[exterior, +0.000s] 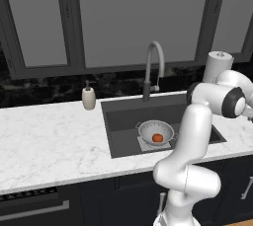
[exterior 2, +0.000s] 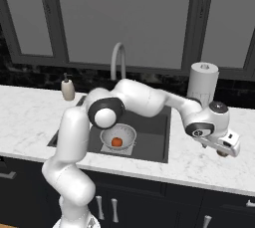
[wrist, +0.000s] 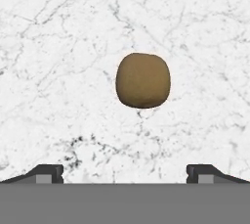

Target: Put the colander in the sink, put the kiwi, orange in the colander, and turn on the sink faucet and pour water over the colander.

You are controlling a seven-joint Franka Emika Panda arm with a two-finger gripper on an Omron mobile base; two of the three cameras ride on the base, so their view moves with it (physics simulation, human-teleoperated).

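On the left we see bare marble desk [exterior: 49,136], then the sink [exterior: 123,116] holding the colander [exterior: 156,132] with the orange [exterior: 157,138] inside. Right of the basin, our claw [wrist: 125,171] hangs spread over the kiwi [wrist: 143,80], open marble all around it.

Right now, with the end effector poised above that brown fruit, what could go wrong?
The kiwi is rounded and lies loose on the marble counter, so it might roll or squirt out as the open end effector closes. It also sits off-centre between the fingertips. The carry ends at the colander, where the orange already sits; a drop could bounce out.
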